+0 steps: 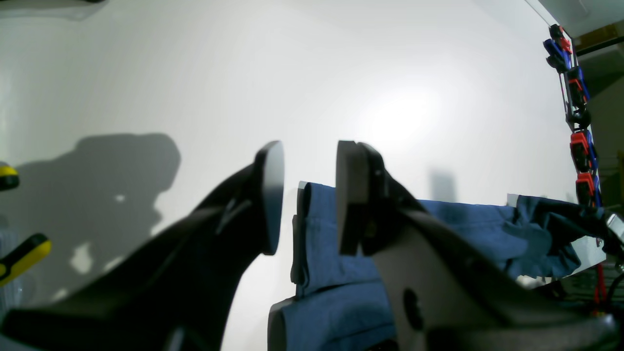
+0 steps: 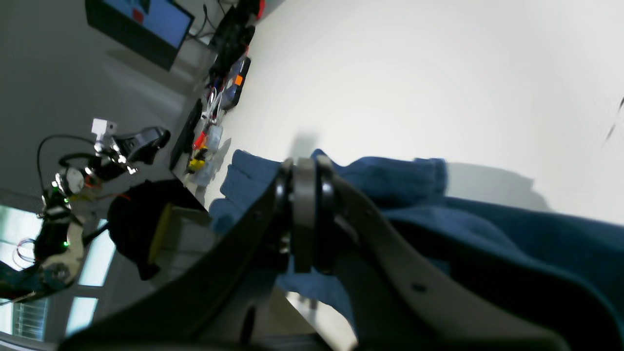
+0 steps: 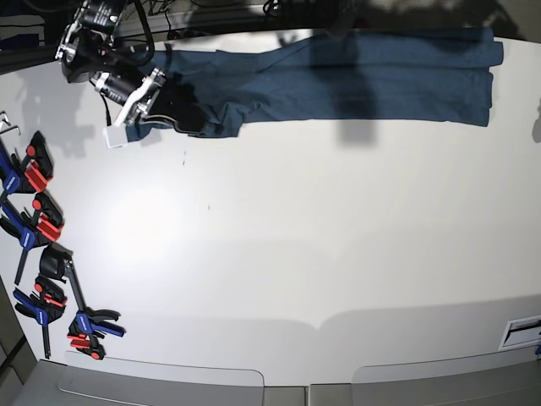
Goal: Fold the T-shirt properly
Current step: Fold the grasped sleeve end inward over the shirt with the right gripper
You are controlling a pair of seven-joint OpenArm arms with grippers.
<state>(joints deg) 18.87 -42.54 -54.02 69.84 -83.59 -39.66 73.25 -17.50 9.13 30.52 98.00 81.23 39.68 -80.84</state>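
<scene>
Base view: T-shirt [image 3: 363,80] dark teal-blue, wrinkled, folded into a long narrow strip along the table's [image 3: 279,254] far edge. Right gripper [image 2: 304,214] is clenched, cloth bunched around it at the strip's end; grip on cloth unclear. Left gripper [image 1: 307,195] has its jaws parted, nothing between them, shirt beyond.

T-shirt [image 3: 363,80] plain dark teal-blue; table [image 3: 296,237] white; clamps [image 3: 38,220] red, blue, black
</scene>
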